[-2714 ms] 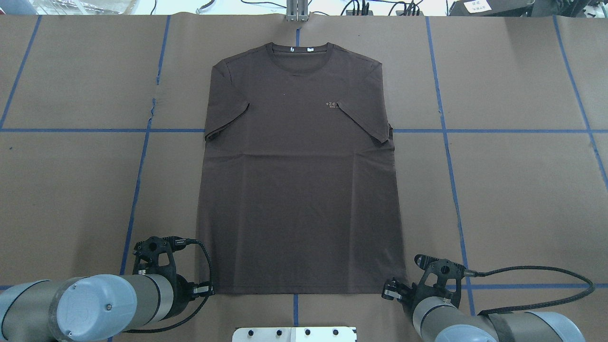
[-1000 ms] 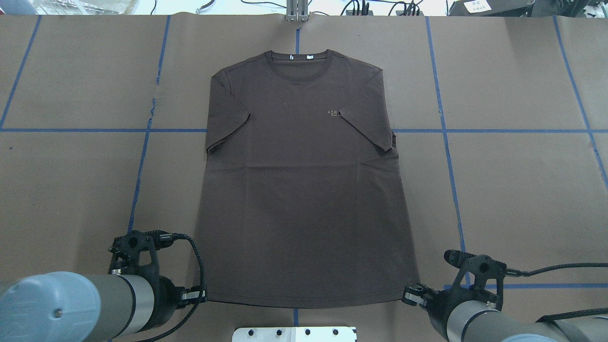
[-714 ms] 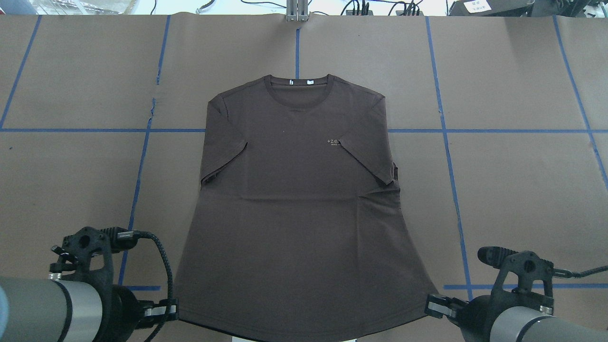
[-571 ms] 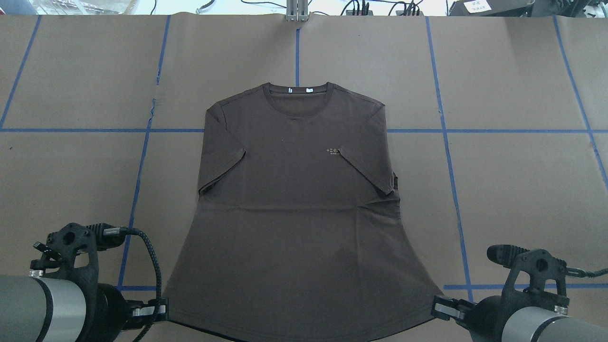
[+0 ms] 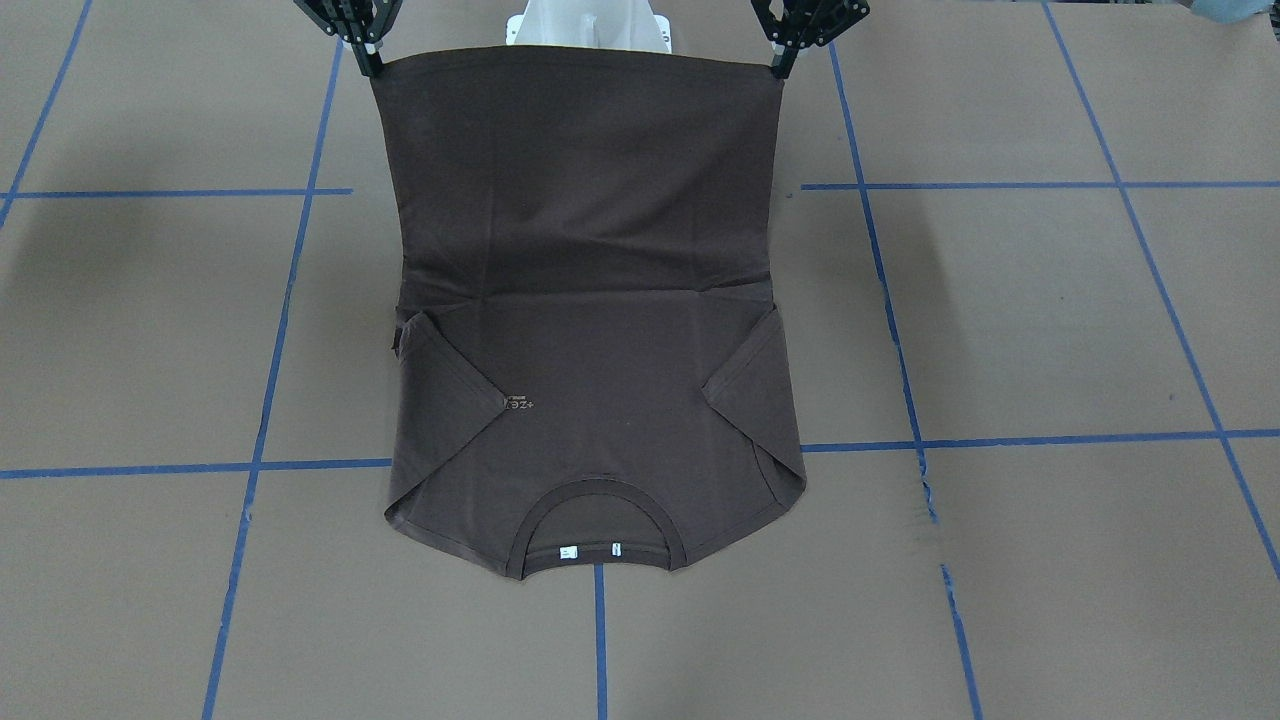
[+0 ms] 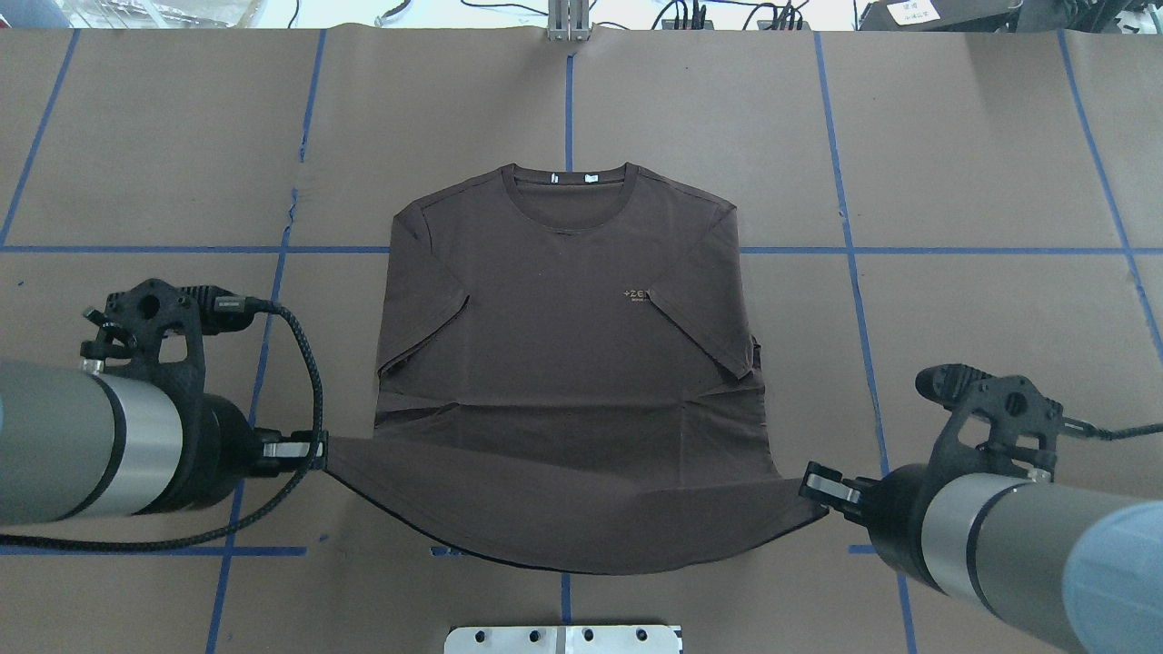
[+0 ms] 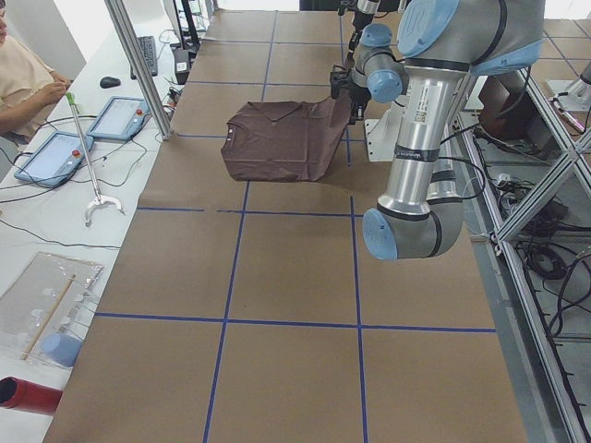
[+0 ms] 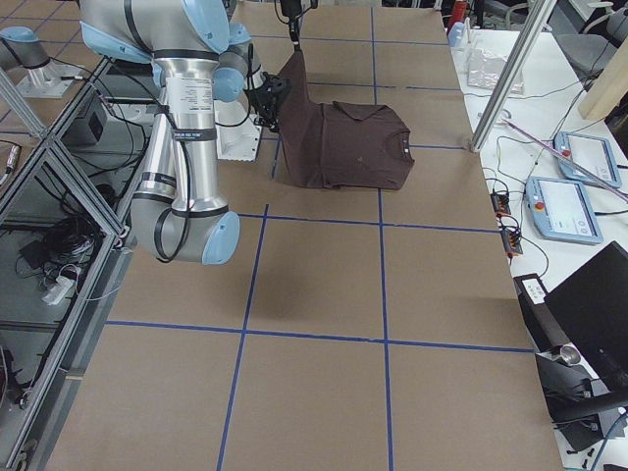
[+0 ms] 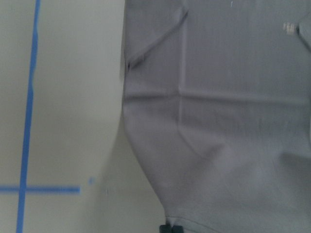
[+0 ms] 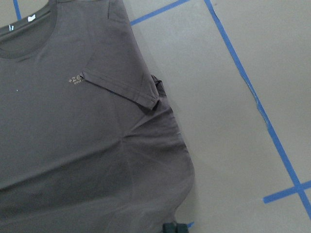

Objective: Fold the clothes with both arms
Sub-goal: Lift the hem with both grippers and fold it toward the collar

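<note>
The dark brown T-shirt (image 6: 563, 345) lies front up on the table, with its collar (image 6: 568, 179) at the far side and both sleeves folded in over the chest. My left gripper (image 6: 318, 451) is shut on the near left hem corner. My right gripper (image 6: 811, 479) is shut on the near right hem corner. Both hold the hem raised above the table, so the lower half hangs as a taut sheet (image 5: 575, 170). In the front-facing view the left gripper (image 5: 778, 68) is at the upper right and the right gripper (image 5: 367, 68) at the upper left.
The table is covered in brown paper (image 6: 999, 345) with a grid of blue tape lines. A white base plate (image 6: 563, 639) sits at the near edge and a metal bracket (image 6: 568, 23) at the far edge. Tablets (image 7: 120, 118) and an operator (image 7: 18, 74) are beside the table.
Both grippers first dragged the shirt toward the robot by its hem. They have since lifted the hem off the table and carried it up and forward, and the lower half now hangs raised.
</note>
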You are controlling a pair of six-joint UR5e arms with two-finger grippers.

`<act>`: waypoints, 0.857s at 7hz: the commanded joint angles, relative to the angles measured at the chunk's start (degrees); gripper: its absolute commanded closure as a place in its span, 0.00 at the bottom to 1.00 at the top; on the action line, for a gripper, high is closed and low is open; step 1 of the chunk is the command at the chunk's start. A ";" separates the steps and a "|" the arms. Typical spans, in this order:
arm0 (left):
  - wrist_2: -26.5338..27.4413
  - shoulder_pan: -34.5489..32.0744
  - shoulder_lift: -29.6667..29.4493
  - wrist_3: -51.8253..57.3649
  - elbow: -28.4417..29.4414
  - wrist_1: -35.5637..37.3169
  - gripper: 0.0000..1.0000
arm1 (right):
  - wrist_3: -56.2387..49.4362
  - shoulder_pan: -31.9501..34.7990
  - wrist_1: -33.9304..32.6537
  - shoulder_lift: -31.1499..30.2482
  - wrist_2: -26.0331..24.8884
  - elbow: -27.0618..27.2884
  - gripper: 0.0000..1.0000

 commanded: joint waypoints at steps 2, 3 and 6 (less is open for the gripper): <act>-1.27 -11.08 -6.10 9.72 11.07 -0.29 1.00 | -6.55 13.75 0.20 8.54 6.55 -11.29 1.00; -1.27 -12.93 -8.03 11.48 15.02 -0.82 1.00 | -8.48 16.13 0.64 10.82 7.00 -15.77 1.00; -0.84 -16.19 -10.42 12.29 32.83 -17.19 1.00 | -11.75 21.33 5.26 15.22 7.36 -27.28 1.00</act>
